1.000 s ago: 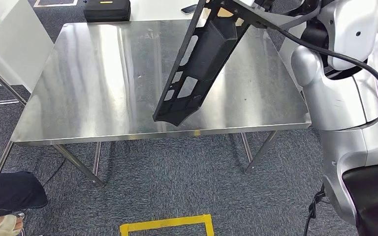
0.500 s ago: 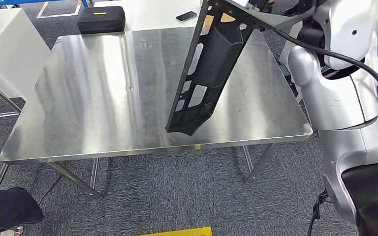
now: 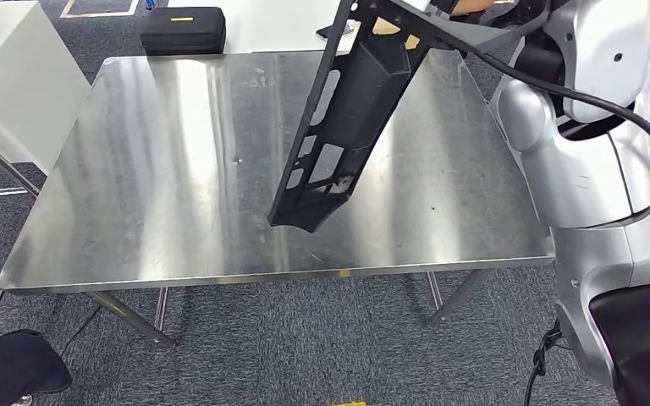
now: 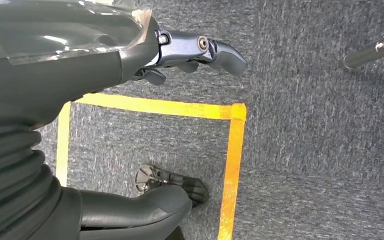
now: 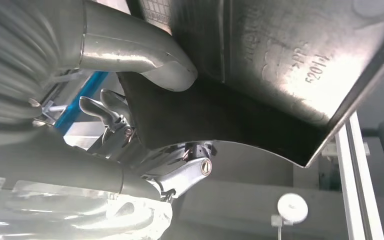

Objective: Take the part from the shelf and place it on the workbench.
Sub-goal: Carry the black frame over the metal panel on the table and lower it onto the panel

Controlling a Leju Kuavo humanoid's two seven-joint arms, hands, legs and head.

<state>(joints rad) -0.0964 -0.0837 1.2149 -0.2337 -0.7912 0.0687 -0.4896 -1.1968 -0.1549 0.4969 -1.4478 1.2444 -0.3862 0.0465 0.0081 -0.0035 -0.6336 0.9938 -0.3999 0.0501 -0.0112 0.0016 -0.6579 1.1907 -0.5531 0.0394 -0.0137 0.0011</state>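
A long black plastic part (image 3: pixel 347 110) with several cut-outs hangs tilted over the steel workbench (image 3: pixel 152 194), its lower end just above the table near the front middle. My right hand (image 5: pixel 145 125) grips the part's upper end (image 5: pixel 260 75), thumb on one face and fingers behind it. The right arm (image 3: pixel 592 127) stands at the table's right side. My left hand (image 4: pixel 180 50) hangs beside my body over the carpet, fingers apart and holding nothing.
A black case (image 3: pixel 183 29) and a phone (image 3: pixel 332 30) lie on a white surface behind the workbench. A white cabinet (image 3: pixel 8 85) stands at the left. Yellow floor tape (image 4: pixel 232 165) marks the carpet below me. A person's dark-clothed leg (image 3: pixel 8 368) shows at lower left.
The camera has shifted, so the table sits differently in view. The part's lower end has barely moved, still held by my right hand.
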